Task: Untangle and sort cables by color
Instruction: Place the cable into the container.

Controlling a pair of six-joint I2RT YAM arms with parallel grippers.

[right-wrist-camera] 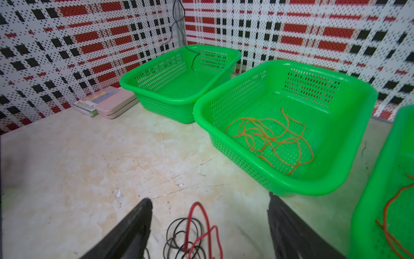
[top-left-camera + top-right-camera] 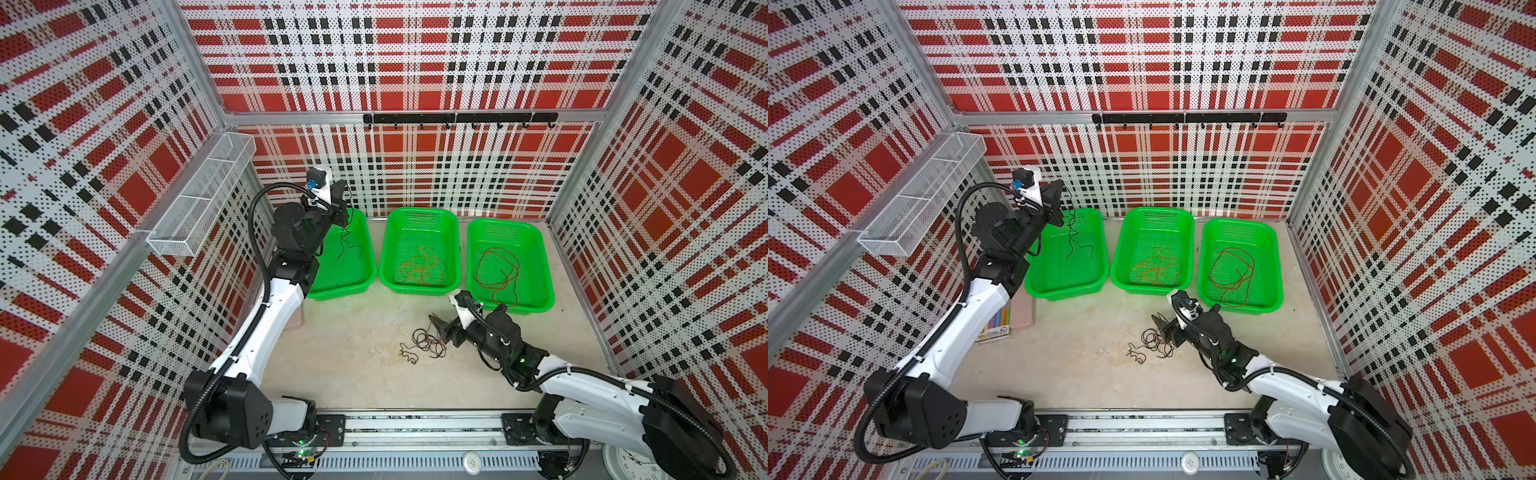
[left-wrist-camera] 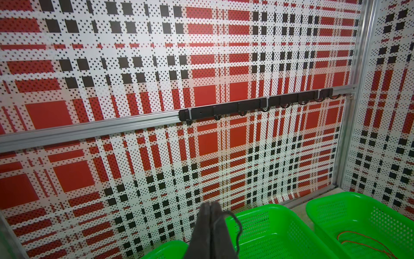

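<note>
My left gripper point(image 2: 343, 206) hangs high over the far end of the left green basket point(image 2: 372, 266). It is shut on a thin black cable point(image 2: 345, 237), which dangles into that basket; in the left wrist view the cable point(image 3: 238, 226) loops out beside the closed fingertips. Orange cables point(image 2: 419, 270) lie in the middle basket point(image 2: 383, 266), and reddish-brown cables point(image 2: 498, 270) lie in the right basket point(image 2: 549, 286). A small tangle of black and red cables point(image 2: 424, 344) lies on the table. My right gripper point(image 1: 209, 200) stands open just above the tangle, with nothing held.
A white mesh shelf point(image 2: 203, 191) sticks out from the left wall, close to my left arm. A black hook rail point(image 2: 457, 118) runs along the back wall. A pink case and a marker pack point(image 2: 1017, 320) lie by the left wall.
</note>
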